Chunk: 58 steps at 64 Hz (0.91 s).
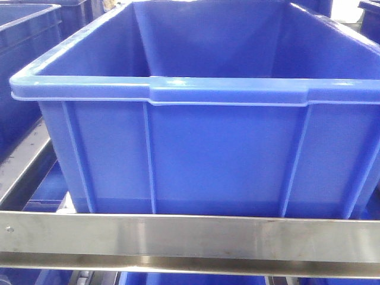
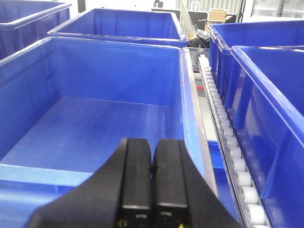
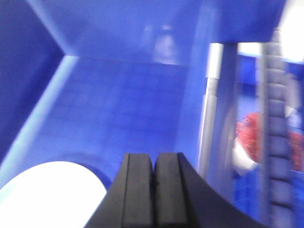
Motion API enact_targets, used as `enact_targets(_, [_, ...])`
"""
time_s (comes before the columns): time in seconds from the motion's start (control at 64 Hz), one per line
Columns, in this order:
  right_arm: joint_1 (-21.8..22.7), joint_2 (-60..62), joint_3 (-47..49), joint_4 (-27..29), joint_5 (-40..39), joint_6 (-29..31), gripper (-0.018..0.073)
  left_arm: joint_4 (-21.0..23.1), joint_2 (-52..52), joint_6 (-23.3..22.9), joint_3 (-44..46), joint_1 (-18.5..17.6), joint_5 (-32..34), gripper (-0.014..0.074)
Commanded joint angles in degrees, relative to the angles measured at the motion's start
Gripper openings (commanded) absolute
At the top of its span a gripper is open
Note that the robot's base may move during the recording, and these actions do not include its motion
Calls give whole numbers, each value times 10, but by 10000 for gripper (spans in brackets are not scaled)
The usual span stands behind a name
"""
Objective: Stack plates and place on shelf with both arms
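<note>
In the right wrist view a round white plate (image 3: 47,197) lies on the floor of a blue crate (image 3: 118,99), at the lower left, just left of my right gripper (image 3: 153,159). That gripper is shut with nothing between its fingers. My left gripper (image 2: 151,145) is also shut and empty, hovering over the near rim of an empty blue crate (image 2: 95,123). The shelf shows in the front view as a brushed steel rail (image 1: 190,237) under a blue crate (image 1: 196,148). Only one plate shows.
Several blue crates (image 2: 266,95) stand side by side on the rack. A track of white rollers (image 2: 228,142) runs between them. A red and white object (image 3: 249,137) shows blurred past the crate wall on the right. Boxes and clutter (image 2: 209,23) sit far behind.
</note>
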<state>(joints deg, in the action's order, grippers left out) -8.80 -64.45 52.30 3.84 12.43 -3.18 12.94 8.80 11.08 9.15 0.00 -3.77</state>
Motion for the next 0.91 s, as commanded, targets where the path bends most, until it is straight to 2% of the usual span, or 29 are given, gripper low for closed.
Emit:
enact_targets(0.0, [4, 53, -19, -6, -66, 7, 49, 4, 7, -2, 19, 0, 46, 80])
enact_targets(0.219, [4, 185, -177, -6, -183, 7, 49, 4, 7, -2, 19, 0, 46, 80])
enact_targets(0.484, [4, 357, -303, -6, -188, 7, 49, 4, 7, -2, 19, 0, 46, 80])
enact_targets(0.703, [4, 465, -341, -6, -186, 6, 49, 4, 7, -2, 19, 0, 46, 80])
enact_targets(0.89, [4, 473, -343, -6, -185, 6, 49, 4, 7, -2, 19, 0, 46, 80])
